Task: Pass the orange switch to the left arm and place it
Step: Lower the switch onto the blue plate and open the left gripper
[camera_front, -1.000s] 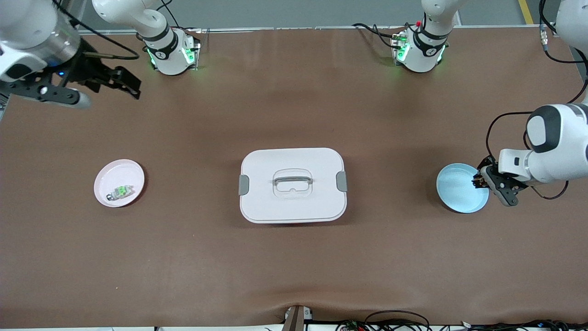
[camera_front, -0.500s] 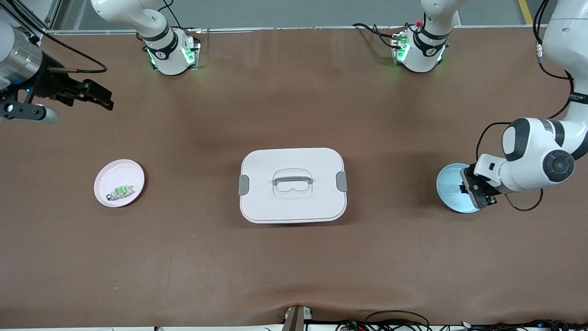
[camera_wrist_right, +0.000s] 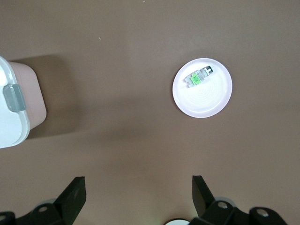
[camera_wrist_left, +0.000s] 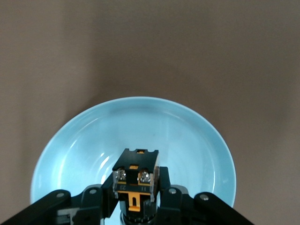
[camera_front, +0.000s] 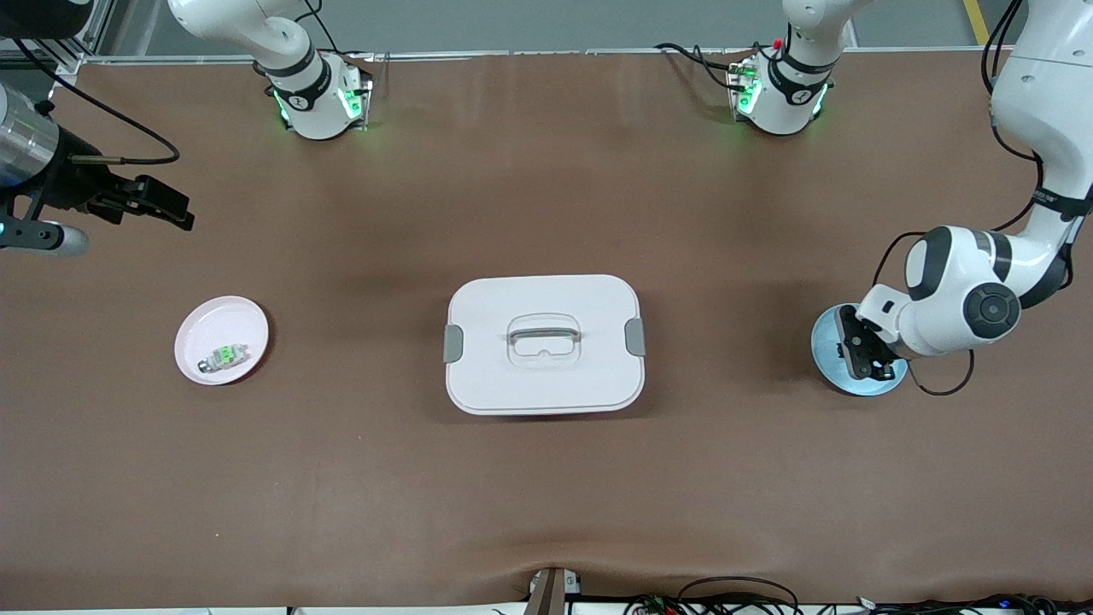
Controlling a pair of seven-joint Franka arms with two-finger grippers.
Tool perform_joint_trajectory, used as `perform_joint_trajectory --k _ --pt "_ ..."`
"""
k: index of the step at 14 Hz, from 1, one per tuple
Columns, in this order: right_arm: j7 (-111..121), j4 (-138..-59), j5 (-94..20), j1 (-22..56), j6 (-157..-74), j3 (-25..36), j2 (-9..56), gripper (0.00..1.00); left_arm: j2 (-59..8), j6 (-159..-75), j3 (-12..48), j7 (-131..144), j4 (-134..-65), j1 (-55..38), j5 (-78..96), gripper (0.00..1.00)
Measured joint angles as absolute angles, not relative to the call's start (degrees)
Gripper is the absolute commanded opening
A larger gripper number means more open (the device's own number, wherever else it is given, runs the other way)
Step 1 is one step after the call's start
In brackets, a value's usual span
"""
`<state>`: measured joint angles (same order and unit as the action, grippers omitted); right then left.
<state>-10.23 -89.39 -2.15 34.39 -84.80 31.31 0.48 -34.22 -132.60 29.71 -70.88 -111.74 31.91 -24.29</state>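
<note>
The orange switch, a small black block with orange markings, sits between the fingers of my left gripper, which is shut on it. That gripper hangs low over the blue plate at the left arm's end of the table. The white box with a grey handle and side clips stands mid-table. My right gripper is open and holds nothing, up over bare table at the right arm's end; its fingers stand wide apart.
A pink plate lies toward the right arm's end, level with the box, and carries a clear switch with a green top. The right wrist view shows that plate and a corner of the box. Cables run along the table's nearest edge.
The left gripper has swung in over the blue plate toward the box, still shut on the switch. The right gripper has drawn back toward its own end of the table, staying open.
</note>
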Motion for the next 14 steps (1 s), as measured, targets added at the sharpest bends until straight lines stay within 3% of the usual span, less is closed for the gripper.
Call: perform_joint_trajectory --k 8,9,10,14 --pt "-8.5 -89.8 -2.1 14.0 -88.9 12.5 1.4 1.00 -34.8 -133.3 29.7 -70.9 -111.8 32.2 -29.8 0.03" --pt "-8.2 -89.8 -2.1 10.9 -89.4 9.6 1.6 1.00 -34.8 -133.3 29.7 -70.9 -111.8 32.3 -30.1 0.25" --pt "-8.0 -89.8 -2.1 7.9 -89.9 6.7 1.9 1.00 -34.8 -133.3 29.7 -70.9 -111.8 32.3 -30.2 0.99" --pt "-7.0 -89.8 -2.1 -0.7 -91.2 -1.3 2.8 1.00 -34.6 -133.1 29.8 -68.5 -111.7 32.4 -30.2 1.00"
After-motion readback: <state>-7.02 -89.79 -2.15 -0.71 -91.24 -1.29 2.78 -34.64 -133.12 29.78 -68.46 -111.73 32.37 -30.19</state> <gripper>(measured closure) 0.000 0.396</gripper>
